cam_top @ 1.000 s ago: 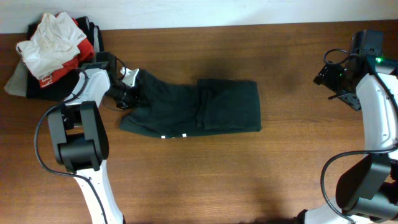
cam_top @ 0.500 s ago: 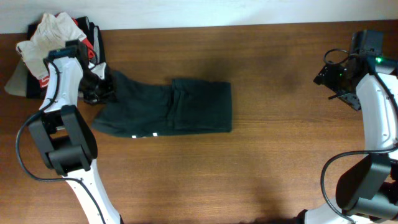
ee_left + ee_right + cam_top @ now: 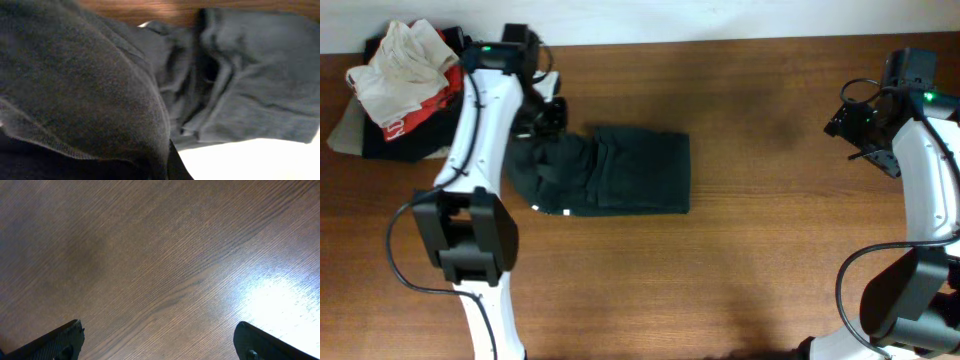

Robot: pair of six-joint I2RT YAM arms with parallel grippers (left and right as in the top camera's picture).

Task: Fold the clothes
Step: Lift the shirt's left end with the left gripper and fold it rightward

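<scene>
Mid-fold, the left gripper (image 3: 544, 117) sat buried in the dark green garment's (image 3: 630, 182) bunched end, grip unseeable, probably next laying it rightward; the right gripper (image 3: 157, 332) gaped empty.

- A wooden table (image 3: 770, 250) fills almost the whole overhead view. Its top is a warm mid-brown with fine grain running along its length.
- A pale strip (image 3: 720, 18) runs along the table's far edge, off-white and plain. Whether it is a wall or some other surface cannot be told.
- In the right wrist view the grain (image 3: 150, 280) crosses the picture on a slant, in thin dark and light streaks.
- A patch of glare (image 3: 280, 300) lies on the wood at the right of that view, washing it out to near white.
- From overhead the light is soft and even, with faint darker patches (image 3: 780, 125) on the wood near the far edge.
</scene>
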